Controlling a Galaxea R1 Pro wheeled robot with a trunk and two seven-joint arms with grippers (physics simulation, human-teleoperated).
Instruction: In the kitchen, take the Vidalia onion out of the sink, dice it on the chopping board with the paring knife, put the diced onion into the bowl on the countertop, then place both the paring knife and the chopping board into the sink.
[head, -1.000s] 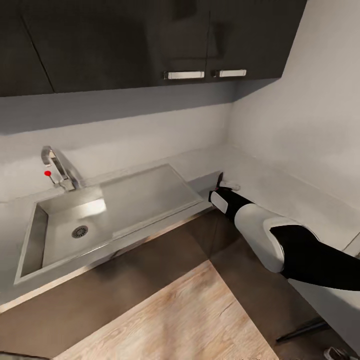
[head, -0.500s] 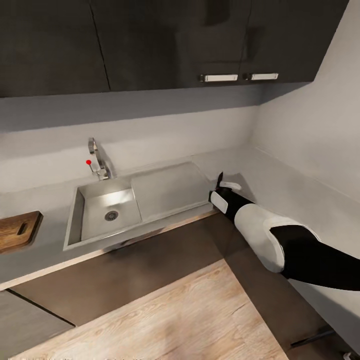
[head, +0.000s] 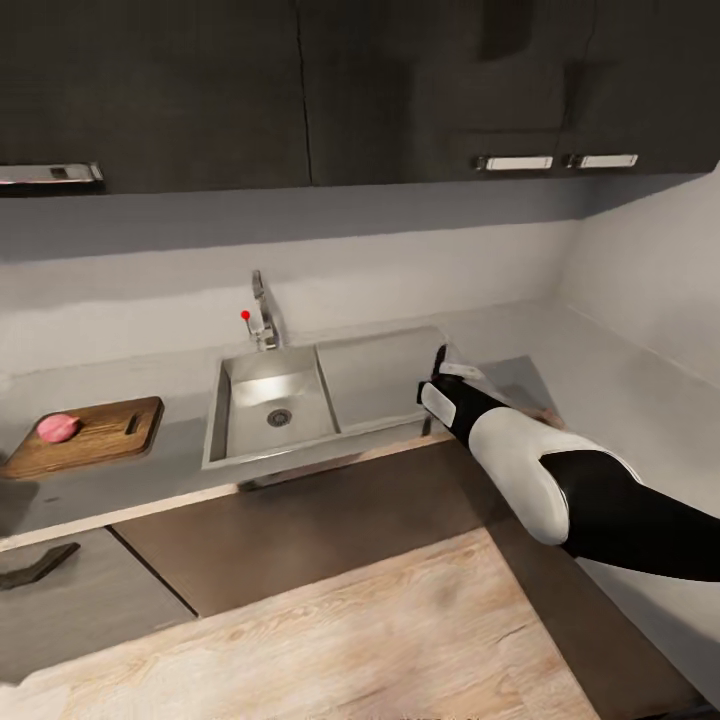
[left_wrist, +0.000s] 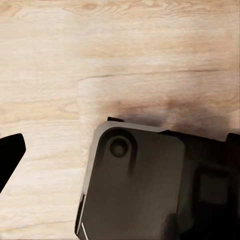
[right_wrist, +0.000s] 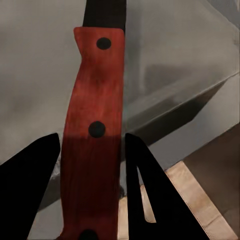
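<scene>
The steel sink (head: 222, 425) lies in the grey countertop (head: 620, 395), with its tap (head: 262, 312) and red knob behind the basin. My right gripper (head: 443, 384) hovers at the drainboard's right edge, shut on the paring knife (head: 440, 358), whose dark blade points up. In the right wrist view the knife's red riveted handle (right_wrist: 95, 95) sits between the two black fingers of the right gripper (right_wrist: 91, 140). The chopping board (head: 105, 435) lies left of the sink with the pinkish onion (head: 58, 427) on it. The bowl is out of view. One left fingertip (left_wrist: 9, 155) hangs over the floor.
Dark wall cabinets (head: 300, 90) hang above the counter, and a side wall (head: 660, 270) closes the corner on the right. Light wooden floor (head: 330, 640) lies below, in front of dark base cabinets (head: 300, 520). A dark part of my base (left_wrist: 140, 185) shows in the left wrist view.
The camera has swung left and pulled back, so the sink looks smaller and further right. The chopping board with the onion has come into view. The right arm still holds the knife.
</scene>
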